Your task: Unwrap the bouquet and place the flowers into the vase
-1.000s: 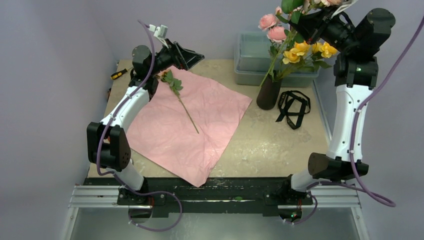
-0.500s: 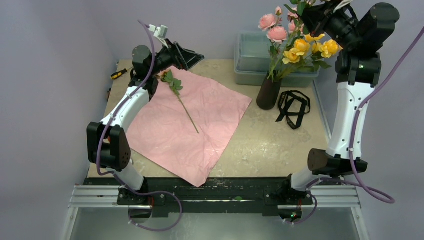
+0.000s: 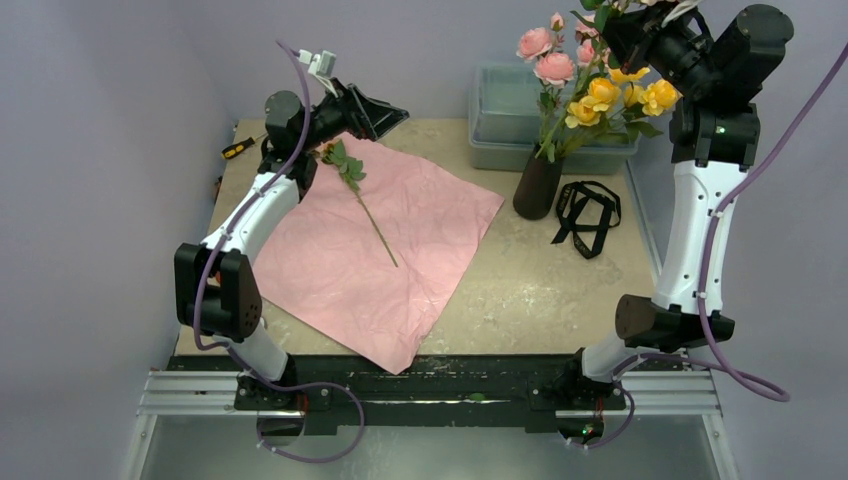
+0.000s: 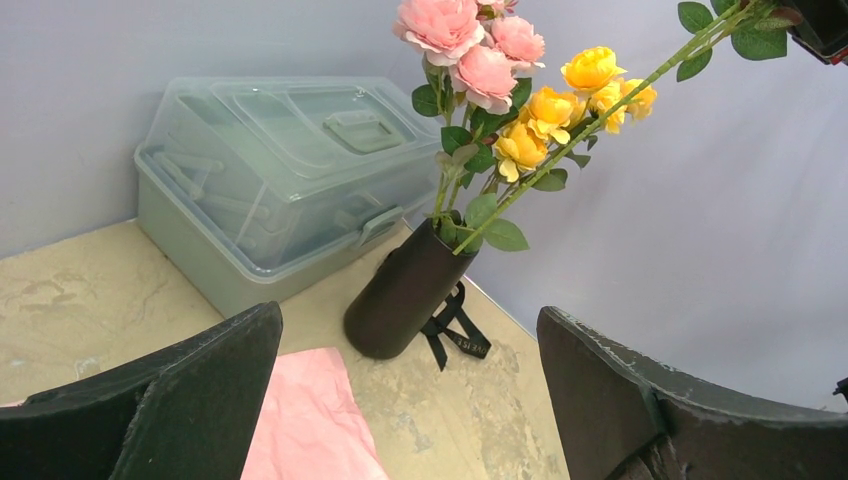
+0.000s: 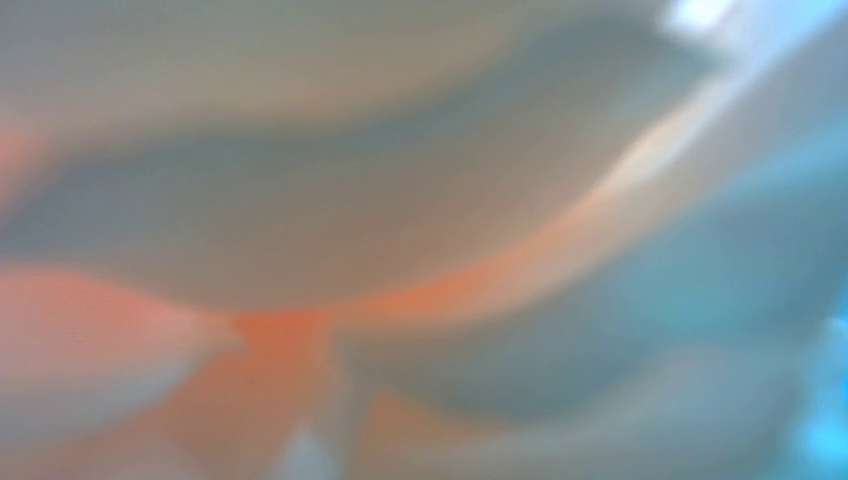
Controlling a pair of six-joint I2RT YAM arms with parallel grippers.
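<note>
The right end effector is up high, pinched shut on a long stem. The stem's bottom end sits at the mouth of the vase, next to the other flowers. I think this flower is being put in. Next it should slide down, then be let go. The left end effector is wide open and holds nothing. It hangs near the last flower, which lies on the pink paper on the tabletop.

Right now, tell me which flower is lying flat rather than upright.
The lone stem stretched across the pink paper on the left of the table. The other flowers all rise from the vase.
</note>
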